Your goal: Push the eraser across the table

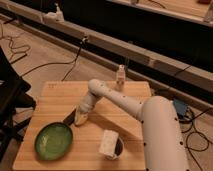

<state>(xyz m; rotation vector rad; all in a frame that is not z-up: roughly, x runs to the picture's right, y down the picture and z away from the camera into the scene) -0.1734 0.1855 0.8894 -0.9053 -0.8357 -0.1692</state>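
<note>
one wooden worktop (55, 95), seen from above and slightly to one side. on it: one green plate (53, 141) near the front left corner, one dark eraser (69, 118) lying flat just beyond the plate's upper right rim, one white carton (107, 144) leaning against one dark cup (118, 146) at the front, and one small pale bottle (120, 76) upright at the far edge. one white robot arm (125, 102) reaching from the right across the middle of the worktop, bent at the elbow and angled down to the left. one gripper (80, 118) low over the wood, immediately right of the eraser. eraser right against the fingers on their left side, between them and the plate. fingers apart or together: cannot tell.
</note>
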